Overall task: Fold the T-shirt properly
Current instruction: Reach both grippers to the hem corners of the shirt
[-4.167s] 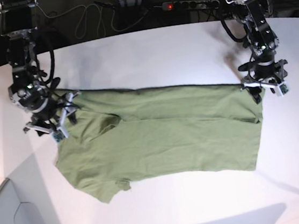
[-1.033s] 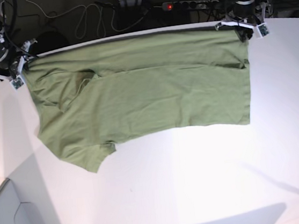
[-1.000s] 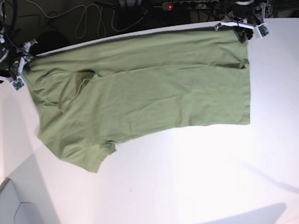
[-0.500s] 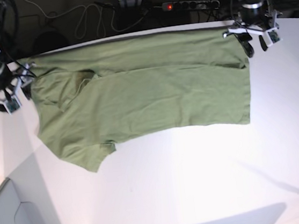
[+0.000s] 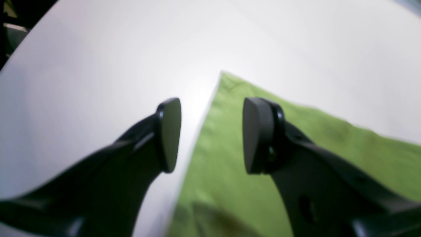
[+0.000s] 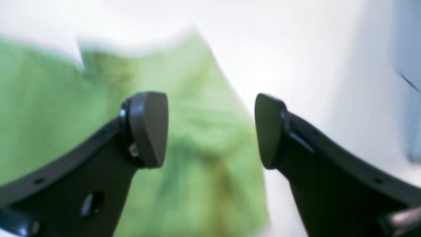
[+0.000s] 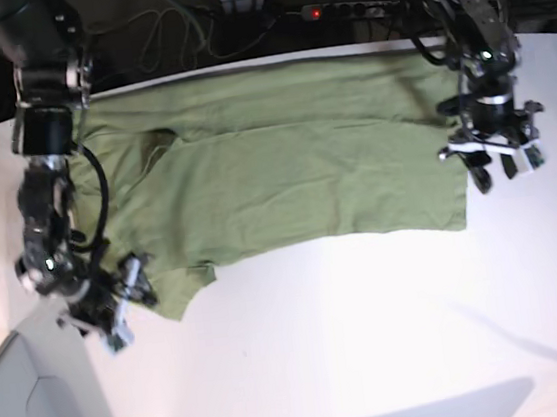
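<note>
Table point(image 7: 354, 341) at 6 o'clock: bare, you can pass freely.
T-shirt point(image 7: 284, 168) at 12 o'clock: covers the far half.
Cables point(image 7: 168, 30) beyond 12 o'clock: clutter.

Matt, wrinkled cloth T-shirt point(image 7: 284, 168) — smooth, perhaps glossy white table point(image 7: 376, 358)

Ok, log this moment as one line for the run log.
shirt: flat on table, partly folded | left gripper: open, at near hem corner | right gripper: open, at near sleeve
</note>
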Motion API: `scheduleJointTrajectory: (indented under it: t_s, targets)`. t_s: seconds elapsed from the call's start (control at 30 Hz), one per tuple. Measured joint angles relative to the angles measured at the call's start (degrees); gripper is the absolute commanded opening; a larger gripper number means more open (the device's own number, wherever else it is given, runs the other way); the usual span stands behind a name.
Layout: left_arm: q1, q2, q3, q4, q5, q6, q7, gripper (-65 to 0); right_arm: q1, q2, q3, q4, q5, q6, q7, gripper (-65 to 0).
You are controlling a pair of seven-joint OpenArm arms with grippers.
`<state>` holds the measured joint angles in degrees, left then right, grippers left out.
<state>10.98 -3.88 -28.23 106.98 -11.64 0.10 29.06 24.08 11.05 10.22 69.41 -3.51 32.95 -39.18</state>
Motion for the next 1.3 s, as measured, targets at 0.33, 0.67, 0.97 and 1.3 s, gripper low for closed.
scheduleJointTrajectory:
  t_s: [0.33, 0.67, 0.97, 1.3]
  targets:
    - [-12.0, -4.8, 0.1, -17.6, -0.1, -0.2, 0.8, -35.4, 10.8, -0.8, -4.7, -29.1, -0.4, -2.0, 20.9, -25.4]
    - [-20.9, -5.7, 4.1, -31.8, 0.0, 0.1, -0.9, -35.4, 11.0, -0.8, -4.8, -31.9, -0.5, -6.0, 25.6, -25.4]
    - [-21.7, -7.4, 13.1, -43.5, -0.2, 0.1, -13.7, -35.4, 9.6, -0.6, -4.8, -32.0, -0.6, -6.5, 25.5, -25.4]
    - [-22.9, -8.5, 13.1, -47.1, -0.2, 0.2, -16.3, -36.1, 9.7, -0.6, -4.8, -32.0, -0.6, -6.5, 25.7, -25.4]
